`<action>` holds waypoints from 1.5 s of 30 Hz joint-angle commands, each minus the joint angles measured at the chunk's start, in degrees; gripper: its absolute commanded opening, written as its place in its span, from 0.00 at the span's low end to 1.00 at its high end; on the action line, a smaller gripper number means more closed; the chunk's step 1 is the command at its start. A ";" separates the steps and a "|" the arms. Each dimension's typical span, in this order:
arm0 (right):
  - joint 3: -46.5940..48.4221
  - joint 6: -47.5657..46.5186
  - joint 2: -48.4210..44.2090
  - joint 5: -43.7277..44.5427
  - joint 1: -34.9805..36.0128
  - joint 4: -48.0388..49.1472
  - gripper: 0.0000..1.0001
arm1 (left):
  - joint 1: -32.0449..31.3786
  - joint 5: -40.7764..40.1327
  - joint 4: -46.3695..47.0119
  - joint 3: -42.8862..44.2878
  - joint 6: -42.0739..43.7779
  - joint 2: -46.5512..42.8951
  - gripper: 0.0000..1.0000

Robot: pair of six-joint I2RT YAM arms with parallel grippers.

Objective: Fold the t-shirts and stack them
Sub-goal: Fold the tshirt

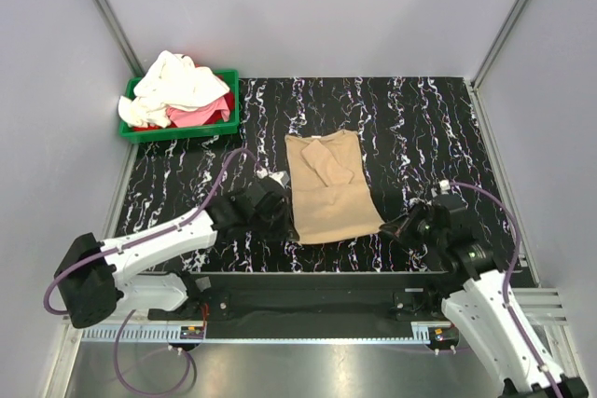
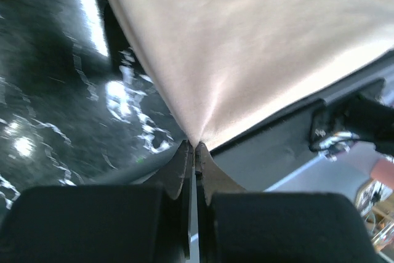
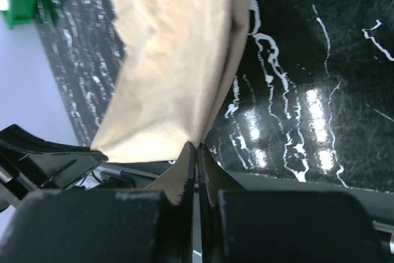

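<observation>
While both sets of jaws stand closed, each one has a bit of cloth between its tips: the left gripper pinches a small peak of the tan-khaki t-shirt at the left side of its near end, and the right gripper pinches the near right corner in the same way. In both wrist views the fabric rises from the pinch and spreads away from the fingers, so the whole shirt lies ahead of the two hands, toward the far side of the table. From above, the shirt lies in the middle of the dark marbled top with its near end held up by both grippers. Its sleeves are already turned in over the chest, and its long axis runs from the near edge to the far edge, with the collar at the far end. The two arms are about equally close to it, one at each side of the hem, so neither has an advantage. The coming move is probably to carry the hem forward along this long axis and lay it toward the collar, and it depends on both hands going together. Well apart, at the far left, the green bin holds the cream-white t-shirt crumpled over the pink-red t-shirt, both not yet folded.
</observation>
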 commanded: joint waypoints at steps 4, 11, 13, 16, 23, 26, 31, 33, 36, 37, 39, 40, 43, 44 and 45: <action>6.27 1.67 -5.30 1.55 0.21 -6.25 0.00 | -2.37 -7.32 -5.05 6.71 -0.71 -0.93 0.00; 22.43 -6.75 15.13 7.01 0.21 -4.32 0.00 | 3.33 -7.35 -9.10 20.25 7.02 7.15 0.00; 27.51 -8.78 20.35 5.70 -0.05 -2.74 0.00 | 6.41 -5.85 -9.10 24.55 9.30 11.19 0.00; 33.49 -12.04 29.66 3.50 -0.32 1.29 0.00 | 9.66 -5.76 -9.28 29.74 10.54 16.03 0.00; 48.62 -16.70 52.32 -3.96 -3.39 3.42 0.01 | 17.49 1.45 -9.28 40.20 14.06 27.11 0.00; 54.94 -18.28 59.54 -6.35 -3.93 3.77 0.02 | 19.95 1.18 -9.36 44.16 14.67 30.88 0.00; 64.26 -20.04 69.05 -10.92 -5.24 3.51 0.04 | 23.20 3.03 -9.28 49.61 15.29 36.25 0.00; 66.56 -20.92 73.44 -12.06 -5.50 3.51 0.05 | 24.95 3.72 -9.36 51.97 15.82 38.79 0.00; 71.13 -21.19 79.07 -13.38 -5.95 3.60 0.06 | 26.80 4.87 -8.58 54.87 16.43 42.39 0.00; 73.14 -21.36 80.39 -13.64 -6.12 3.60 0.06 | 27.07 4.87 -7.88 55.76 17.65 43.45 0.00; 75.44 -21.62 84.08 -14.00 -6.21 3.60 0.07 | 28.38 5.74 -7.61 59.26 18.19 47.30 0.00; 78.06 -21.71 85.40 -14.08 -6.21 3.51 0.07 | 28.91 6.19 -7.61 60.41 18.19 48.81 0.00; 82.98 -21.36 91.02 -15.05 -6.82 3.60 0.07 | 30.58 6.98 -7.26 65.07 18.10 53.99 0.00; 84.05 -21.10 93.56 -15.31 -7.17 3.51 0.07 | 30.94 7.24 -6.91 66.56 18.71 56.79 0.00; 85.19 -20.93 94.72 -15.23 -7.26 3.60 0.07 | 31.64 8.20 -6.73 69.36 18.80 58.39 0.00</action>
